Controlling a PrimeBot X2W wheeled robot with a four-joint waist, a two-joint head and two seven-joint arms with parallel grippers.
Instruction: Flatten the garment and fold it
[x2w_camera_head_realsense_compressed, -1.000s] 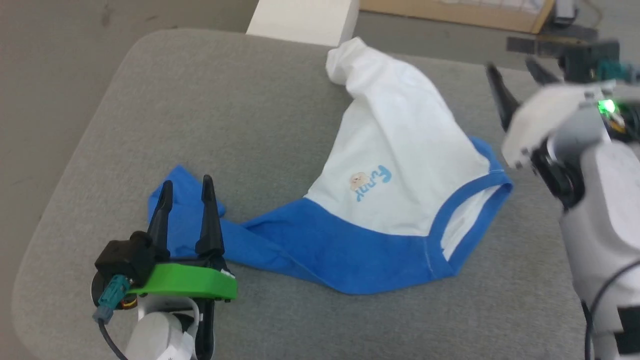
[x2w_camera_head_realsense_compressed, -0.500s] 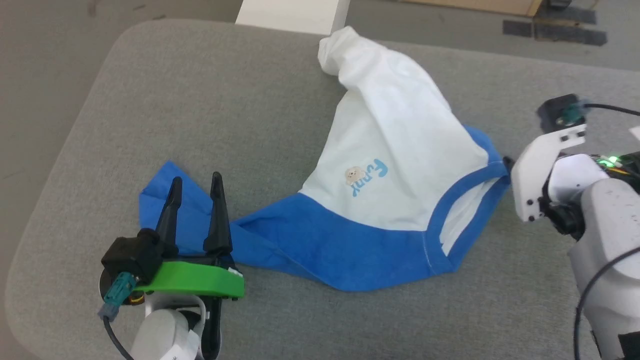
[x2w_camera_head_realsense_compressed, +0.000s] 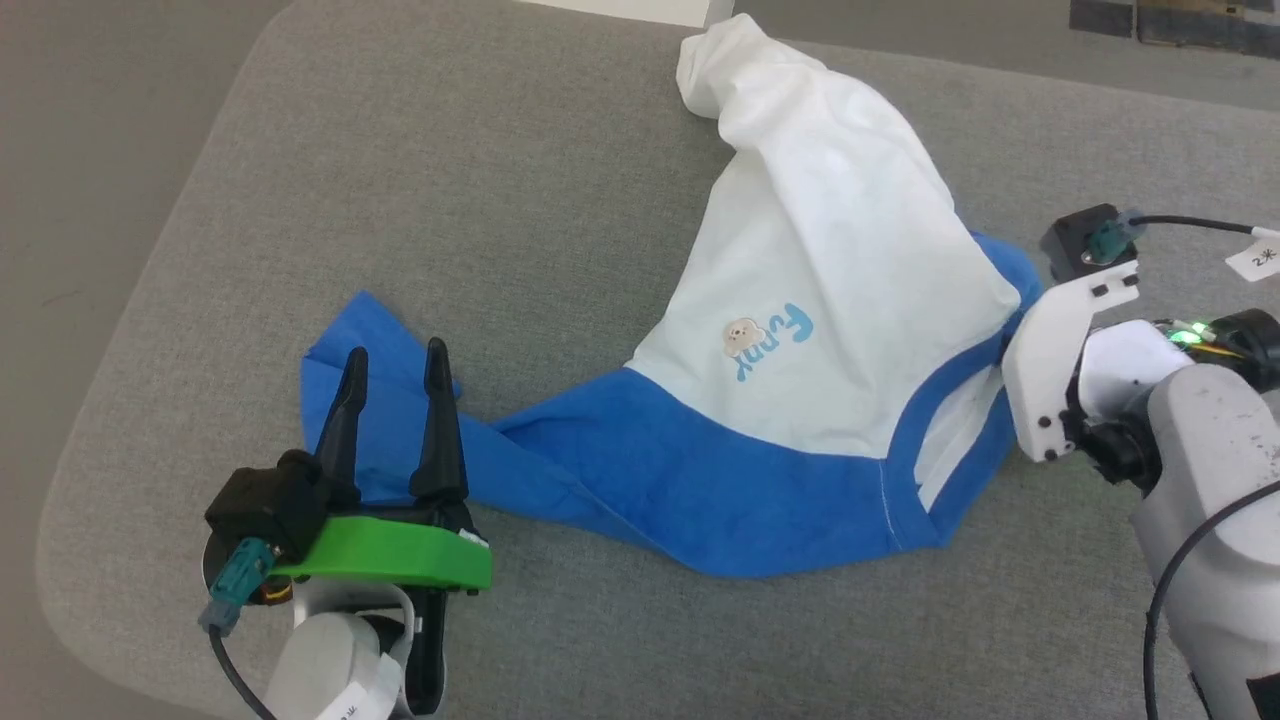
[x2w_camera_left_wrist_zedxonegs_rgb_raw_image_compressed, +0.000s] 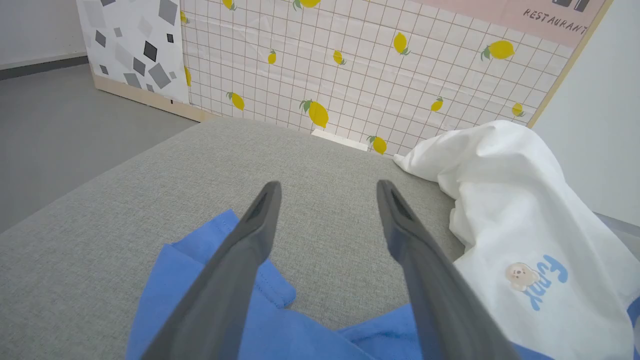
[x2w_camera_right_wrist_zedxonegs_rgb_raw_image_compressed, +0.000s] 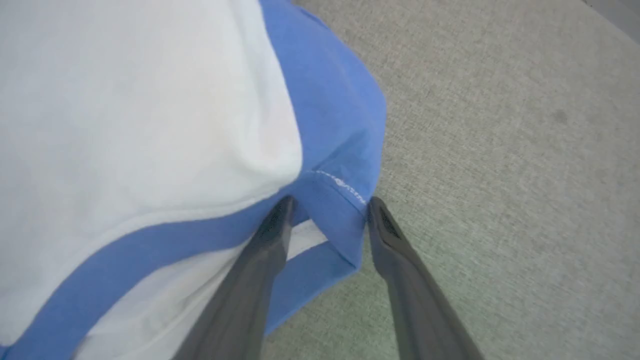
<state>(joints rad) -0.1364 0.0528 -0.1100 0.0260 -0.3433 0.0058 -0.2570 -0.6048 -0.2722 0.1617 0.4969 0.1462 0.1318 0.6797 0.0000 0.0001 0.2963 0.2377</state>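
Note:
The garment (x2w_camera_head_realsense_compressed: 800, 300), white with a blue collar and blue sleeves, lies crumpled on the grey cushion (x2w_camera_head_realsense_compressed: 450, 200). Its "Funny" lettering (x2w_camera_head_realsense_compressed: 775, 340) faces up. My left gripper (x2w_camera_head_realsense_compressed: 396, 348) is open well above the blue sleeve (x2w_camera_head_realsense_compressed: 330, 340) at the lower left, and nothing is between its fingers (x2w_camera_left_wrist_zedxonegs_rgb_raw_image_compressed: 327, 184). The right arm's white wrist mount (x2w_camera_head_realsense_compressed: 1055, 370) sits at the garment's right edge. In the right wrist view my right gripper (x2w_camera_right_wrist_zedxonegs_rgb_raw_image_compressed: 330, 200) straddles the blue collar fold (x2w_camera_right_wrist_zedxonegs_rgb_raw_image_compressed: 345, 150), one finger inside the neck opening and one outside. Its jaws are partly narrowed with a gap left.
The cushion's rounded edge (x2w_camera_head_realsense_compressed: 110, 420) drops to grey floor on the left and front. A lemon-patterned panel (x2w_camera_left_wrist_zedxonegs_rgb_raw_image_compressed: 375, 60) stands beyond the cushion's far side. Bare cushion lies to the right of the garment (x2w_camera_right_wrist_zedxonegs_rgb_raw_image_compressed: 500, 150).
The camera has shifted. My right gripper came down from above the cushion to the collar edge, and its jaws have narrowed around the blue fold. The left gripper stays put.

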